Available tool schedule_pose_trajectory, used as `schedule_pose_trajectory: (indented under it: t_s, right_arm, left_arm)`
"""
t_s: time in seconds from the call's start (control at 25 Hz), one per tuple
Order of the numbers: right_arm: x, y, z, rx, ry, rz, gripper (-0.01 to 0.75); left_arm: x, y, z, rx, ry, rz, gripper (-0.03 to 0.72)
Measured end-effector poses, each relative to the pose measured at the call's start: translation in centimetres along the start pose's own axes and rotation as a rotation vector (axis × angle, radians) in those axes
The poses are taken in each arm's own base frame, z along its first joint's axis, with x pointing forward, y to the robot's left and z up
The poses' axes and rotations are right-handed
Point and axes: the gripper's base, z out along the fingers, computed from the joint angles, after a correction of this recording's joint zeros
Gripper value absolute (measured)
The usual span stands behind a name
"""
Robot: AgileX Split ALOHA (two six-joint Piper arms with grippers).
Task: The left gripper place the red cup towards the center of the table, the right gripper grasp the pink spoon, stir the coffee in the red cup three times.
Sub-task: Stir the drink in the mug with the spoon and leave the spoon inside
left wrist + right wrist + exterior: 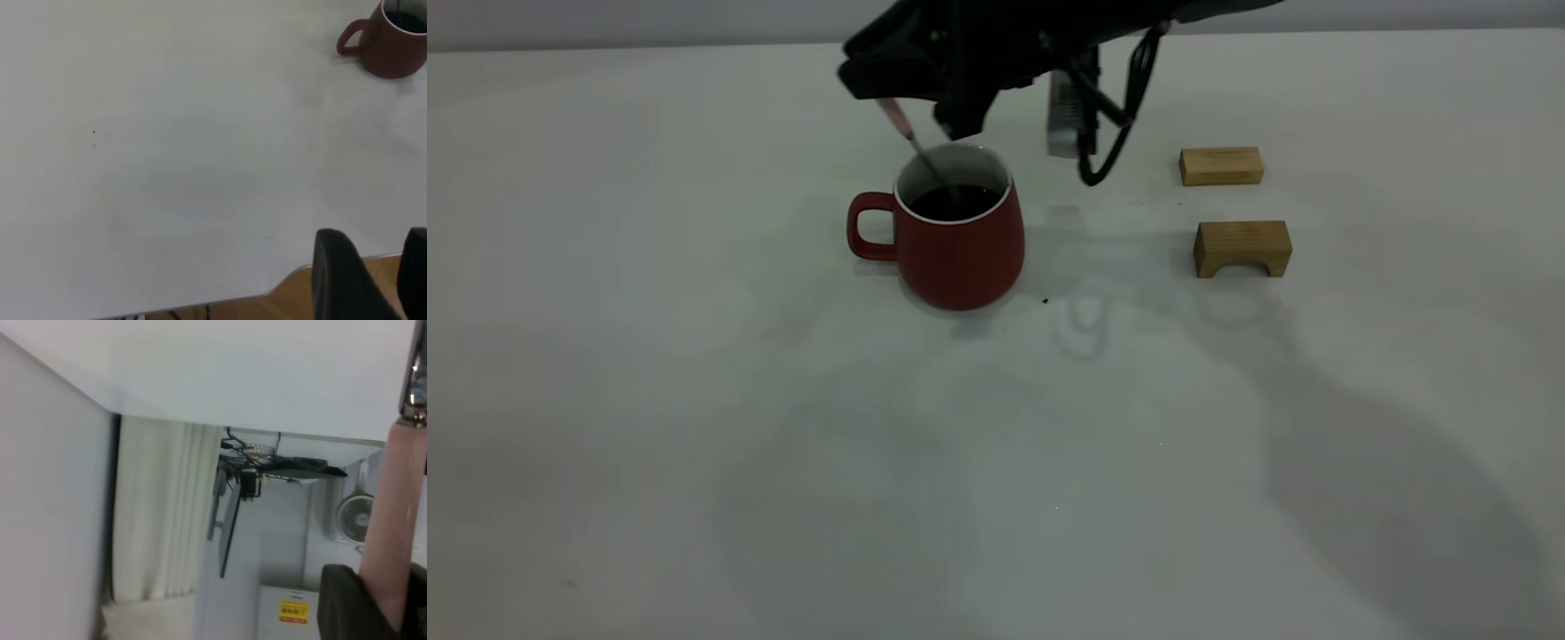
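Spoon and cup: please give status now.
Right gripper shut on spoon, bowl in cup coffee. Left gripper off the table's edge, jaws open. Nothing blocking.

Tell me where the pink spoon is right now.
In the exterior view, the pink spoon slants down from the right gripper into the coffee in the red cup, left of two wooden blocks.

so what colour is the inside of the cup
White, above the dark coffee in the red cup; exterior view shows it best.

The table carries the red cup and two wooden blocks.
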Motion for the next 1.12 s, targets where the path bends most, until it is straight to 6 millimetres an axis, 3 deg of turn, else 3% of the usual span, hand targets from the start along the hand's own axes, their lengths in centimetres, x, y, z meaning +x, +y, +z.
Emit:
schedule_pose_trajectory:
  t_s: [0.24, 0.56, 0.84, 0.92, 1.12]
  right_arm:
    - [-0.8, 0.0, -0.6, 0.048, -0.049, 0.215, 0.147]
    - [0.5, -0.5, 0.4, 0.033, 0.017, -0.077, 0.147]
    - [-0.9, -0.2, -0.8, 0.088, -0.069, 0.163, 0.147]
    - [-0.6, -0.6, -0.4, 0.094, -0.06, 0.134, 0.147]
    - [0.6, -0.7, 0.5, 0.046, 0.023, -0.126, 0.147]
  left_arm:
    - [0.0, 0.0, 0.0, 0.0, 0.0, 0.0, 0.287]
    - [0.0, 0.0, 0.0, 0.0, 0.0, -0.001, 0.287]
    - [0.0, 0.0, 0.0, 0.0, 0.0, -0.001, 0.287]
    - [0.0, 0.0, 0.0, 0.0, 0.0, -0.001, 0.287]
    - [0.0, 0.0, 0.0, 0.0, 0.0, -0.001, 0.287]
